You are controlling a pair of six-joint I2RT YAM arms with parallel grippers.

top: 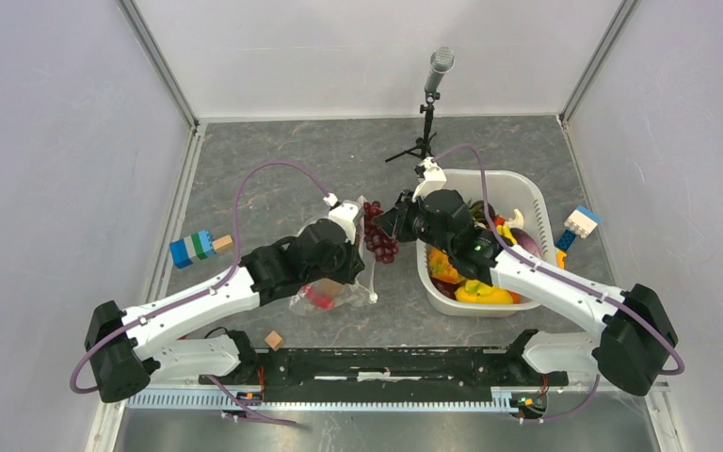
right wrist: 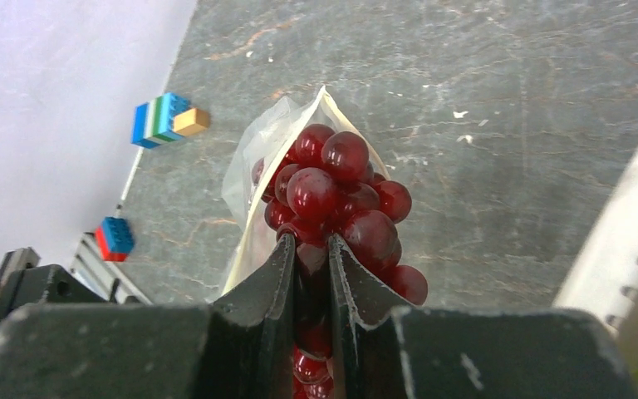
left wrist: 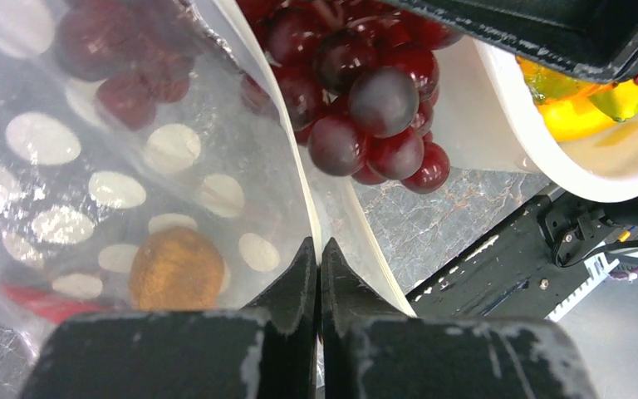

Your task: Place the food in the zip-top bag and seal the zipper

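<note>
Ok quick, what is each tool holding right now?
The left tool is closed on the zip-top bag at its edge.
The right tool is closed, holding the grapes.

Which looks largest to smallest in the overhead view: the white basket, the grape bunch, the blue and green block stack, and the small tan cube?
1. white basket
2. grape bunch and blue and green block stack: about alike, so not ranked; the grapes are lifted, nearer the camera
3. small tan cube
</note>
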